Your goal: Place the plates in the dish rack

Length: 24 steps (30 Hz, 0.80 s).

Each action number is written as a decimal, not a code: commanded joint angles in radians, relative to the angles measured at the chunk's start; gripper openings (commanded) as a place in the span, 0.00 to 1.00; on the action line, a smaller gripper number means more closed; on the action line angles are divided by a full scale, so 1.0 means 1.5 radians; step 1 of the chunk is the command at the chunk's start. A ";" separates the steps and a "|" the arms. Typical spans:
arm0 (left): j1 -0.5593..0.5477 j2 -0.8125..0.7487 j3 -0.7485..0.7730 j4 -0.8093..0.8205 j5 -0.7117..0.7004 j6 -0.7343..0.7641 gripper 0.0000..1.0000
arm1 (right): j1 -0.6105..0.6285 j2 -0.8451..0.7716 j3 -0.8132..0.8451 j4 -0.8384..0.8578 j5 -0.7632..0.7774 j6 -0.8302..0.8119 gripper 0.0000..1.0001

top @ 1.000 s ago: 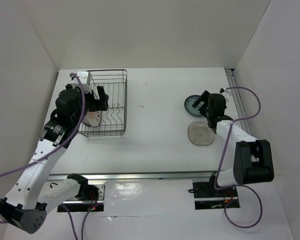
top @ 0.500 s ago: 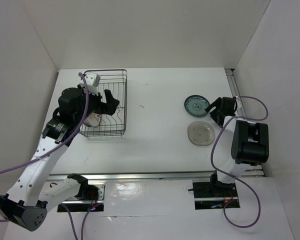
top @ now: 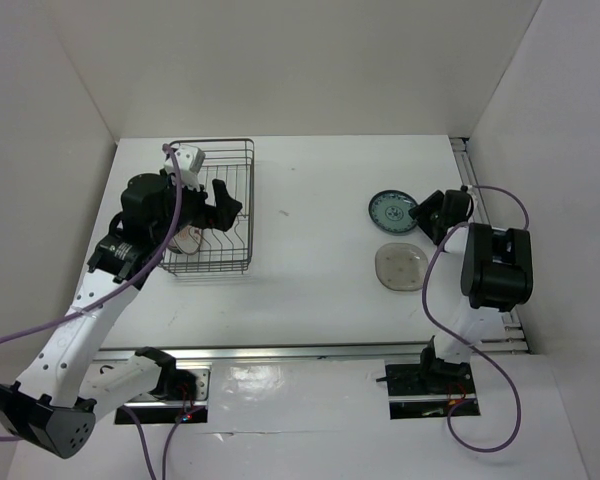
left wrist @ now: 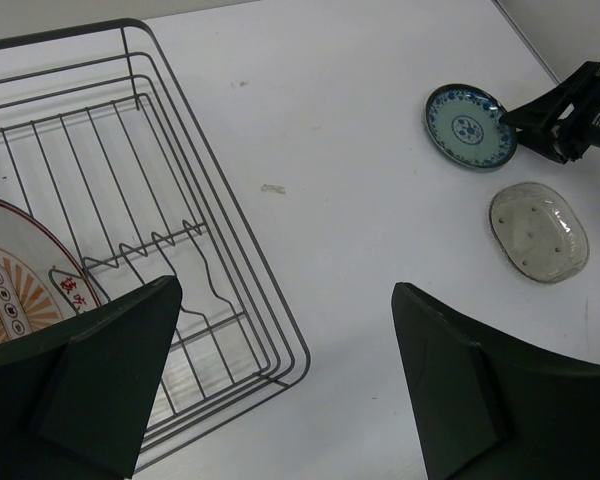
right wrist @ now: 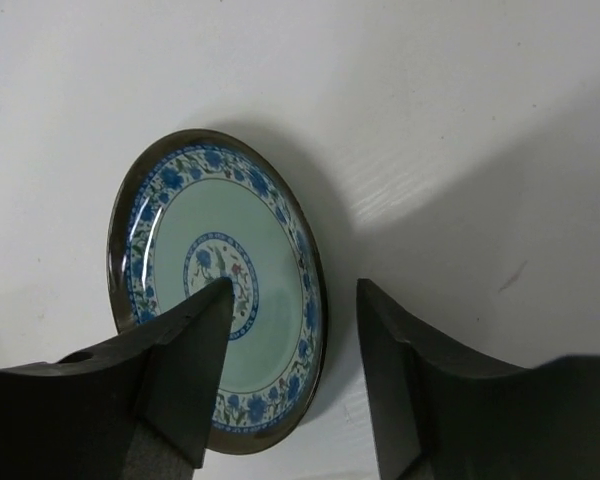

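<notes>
bright, even light from overhead fills all three views, and the white counter (top: 320,220) washes toward pale grey. shadows are soft and short: a faint one under the dish rack (top: 252,200), a darker crescent right of the teal-blue plate (right wrist: 230,230) in the right wrist view. a glossy strip (top: 310,375) at the near edge mirrors the light (mild glare only). the left hand (left wrist: 285,295) shows its fingers (left wrist: 90,380) as dark, slightly soft shapes. the overhead view is coarser.

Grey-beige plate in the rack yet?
No, the grey-beige plate lies flat on the table beside the teal-blue plate, well clear of the dish rack.
</notes>
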 commanded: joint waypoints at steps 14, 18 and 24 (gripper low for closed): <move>0.002 0.016 0.006 0.033 -0.010 -0.015 1.00 | -0.028 0.048 -0.043 0.098 -0.093 0.002 0.00; 0.002 0.038 0.006 0.027 0.011 -0.027 1.00 | -0.028 0.010 -0.083 0.214 -0.172 0.031 0.00; 0.002 0.065 0.012 0.034 0.065 -0.050 1.00 | -0.010 -0.062 -0.111 0.454 -0.342 0.101 0.00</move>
